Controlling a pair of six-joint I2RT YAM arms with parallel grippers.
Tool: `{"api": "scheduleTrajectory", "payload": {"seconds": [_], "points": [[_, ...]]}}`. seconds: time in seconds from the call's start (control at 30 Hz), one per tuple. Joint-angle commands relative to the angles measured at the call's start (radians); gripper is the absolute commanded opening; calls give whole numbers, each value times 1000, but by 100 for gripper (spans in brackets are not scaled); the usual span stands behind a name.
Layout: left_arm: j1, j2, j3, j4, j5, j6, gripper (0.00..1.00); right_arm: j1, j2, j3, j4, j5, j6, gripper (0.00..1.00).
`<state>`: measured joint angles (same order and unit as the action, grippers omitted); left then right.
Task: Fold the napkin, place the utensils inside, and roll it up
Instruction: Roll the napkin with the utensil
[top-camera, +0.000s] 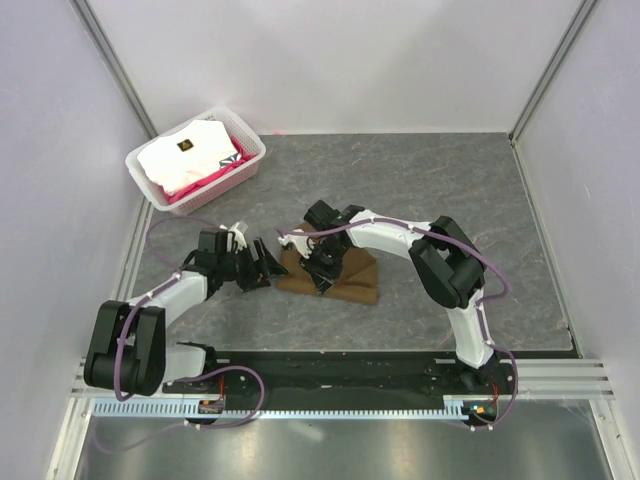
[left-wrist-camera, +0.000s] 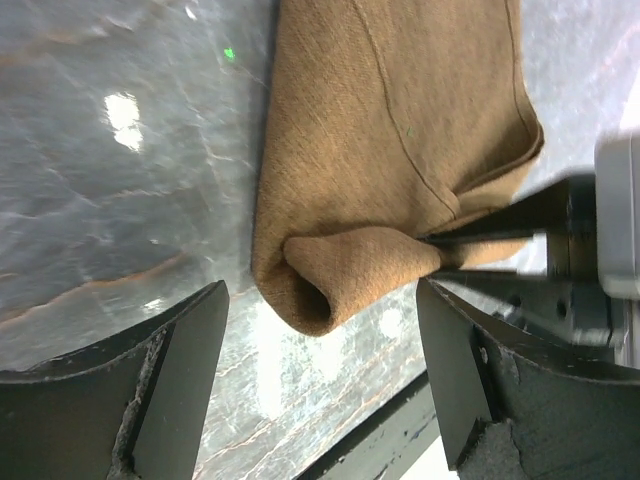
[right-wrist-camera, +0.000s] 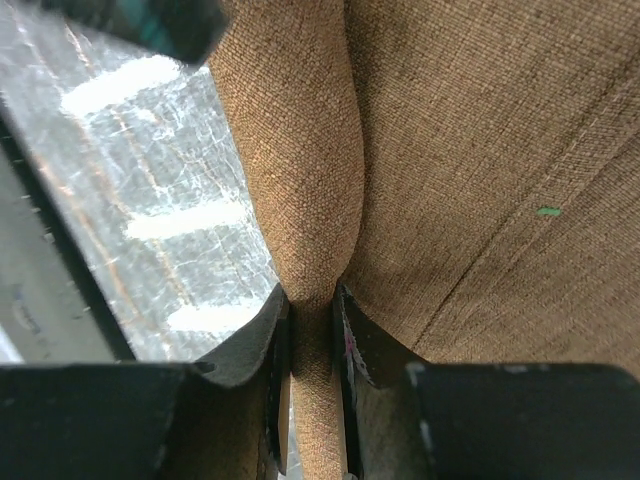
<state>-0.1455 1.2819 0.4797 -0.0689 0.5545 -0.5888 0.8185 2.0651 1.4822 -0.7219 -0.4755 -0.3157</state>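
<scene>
The brown napkin (top-camera: 345, 280) lies folded and partly rolled on the grey table, mid-front. My right gripper (top-camera: 322, 268) is shut on the rolled edge of the napkin (right-wrist-camera: 310, 200), pinching the fabric between its fingers (right-wrist-camera: 265, 350). My left gripper (top-camera: 262, 270) is open just left of the napkin, its jaws wide either side of the rolled end (left-wrist-camera: 330, 285) without touching it. The right gripper's fingers show at the right of the left wrist view (left-wrist-camera: 500, 225). The utensil is hidden.
A white basket (top-camera: 249, 162) with white and pink folded cloths stands at the back left. Walls close in on both sides. The black rail (top-camera: 350, 372) runs along the near edge of the table.
</scene>
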Motion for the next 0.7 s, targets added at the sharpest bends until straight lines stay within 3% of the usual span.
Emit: {"api": "scheduleTrajectory", "payload": {"seconds": [0.0,0.17,0.53,0.67], "points": [[-19,-12,-35,138,85,-25,83,-33,87,58,-137,-159,-28,18],[-55,19,-49,164,98,-29,83,-74,180,110,-192,-245,-65,17],[-69,-19,-30,89,-88,12,78,-128,293,173,-244,-364,-120,15],[-72,-1,-12,86,-93,30,78,-140,311,171,-257,-377,-135,15]]}}
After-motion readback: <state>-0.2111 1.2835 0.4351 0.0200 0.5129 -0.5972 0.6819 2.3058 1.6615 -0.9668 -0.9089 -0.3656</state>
